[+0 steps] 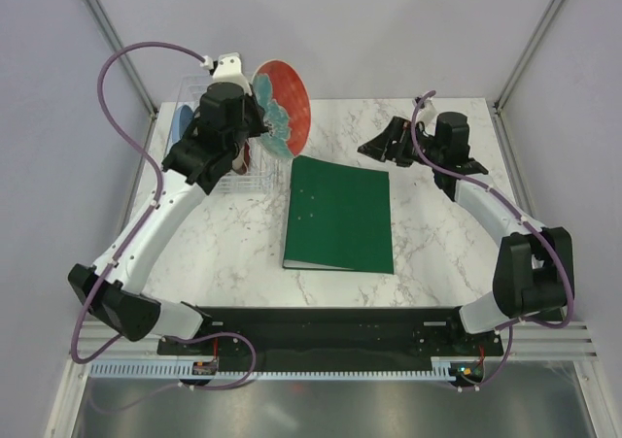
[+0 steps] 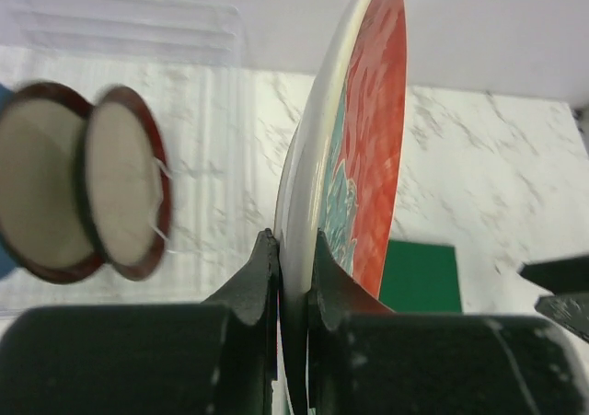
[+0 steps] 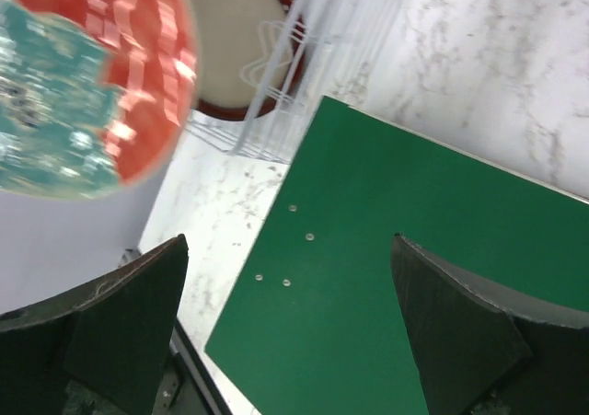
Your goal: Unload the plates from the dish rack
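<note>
Clear dish rack (image 1: 251, 179) holds two brown-rimmed plates (image 2: 120, 194); left claw (image 2: 293, 249) pinches red plate (image 2: 373, 139) (right claw (image 3: 289, 245) wide, empty).

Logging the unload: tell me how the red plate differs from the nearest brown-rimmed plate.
The red plate is pinched at its rim in the left gripper; the brown-rimmed plate stands in the rack. The red plate has teal blotches; the brown-rimmed plate a plain cream centre. Both are round, on edge.

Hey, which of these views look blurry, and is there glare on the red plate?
Left wrist: the two brown-rimmed plates look soft and smeared. Right wrist: the red plate is blurred, with white glare patches. Top external: sharp and evenly lit.
</note>
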Controlling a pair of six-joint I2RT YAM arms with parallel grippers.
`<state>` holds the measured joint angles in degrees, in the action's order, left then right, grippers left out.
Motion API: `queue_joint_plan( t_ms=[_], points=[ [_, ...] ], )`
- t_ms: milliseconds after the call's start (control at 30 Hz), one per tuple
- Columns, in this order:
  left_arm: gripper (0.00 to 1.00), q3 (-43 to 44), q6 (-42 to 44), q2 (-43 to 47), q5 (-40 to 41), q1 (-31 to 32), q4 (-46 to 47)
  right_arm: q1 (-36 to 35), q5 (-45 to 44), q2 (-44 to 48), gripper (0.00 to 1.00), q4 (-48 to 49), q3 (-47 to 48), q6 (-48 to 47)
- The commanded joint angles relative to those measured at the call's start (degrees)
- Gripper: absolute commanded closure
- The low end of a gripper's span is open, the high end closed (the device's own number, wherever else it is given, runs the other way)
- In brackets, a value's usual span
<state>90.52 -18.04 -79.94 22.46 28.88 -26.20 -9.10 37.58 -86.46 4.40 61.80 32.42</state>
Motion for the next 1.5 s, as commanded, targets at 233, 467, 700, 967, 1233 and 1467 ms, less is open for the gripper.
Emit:
queue_joint_plan(
  t_ms=[233, 467, 700, 967, 1233, 1467],
  points=[
    [0.98, -11.3, -20.7, 0.4, -21.3, 1.2, 22.1, -2.5, 4.7, -0.5, 0.02, 16.6, -1.2, 8.8],
    [0.98, -13.2, -21.9, 2.4, -21.8, 1.3, 25.8, -2.5, 4.2, -3.4, 0.02, 16.8, -2.0, 8.8],
    [0.98, -14.8, -22.8, 4.3, -22.1, 1.2, 27.5, -2.5, 6.4, -5.7, 0.02, 22.3, -2.6, 11.6],
    [0.98, -20.8, -27.4, 5.1, -27.8, 1.2, 34.6, -2.7, 14.5, -12.2, 0.04, 50.8, -4.7, 29.4],
    [0.98, -22.5, -28.5, 4.8, -28.3, 1.1, 37.4, -2.7, 17.3, -13.9, 0.91, 55.3, -4.9, 32.6],
    [0.50, -21.0, -26.7, 3.3, -28.4, 0.9, 36.0, -2.2, 15.6, -11.9, 1.00, 52.7, -5.9, 31.7]
  ],
)
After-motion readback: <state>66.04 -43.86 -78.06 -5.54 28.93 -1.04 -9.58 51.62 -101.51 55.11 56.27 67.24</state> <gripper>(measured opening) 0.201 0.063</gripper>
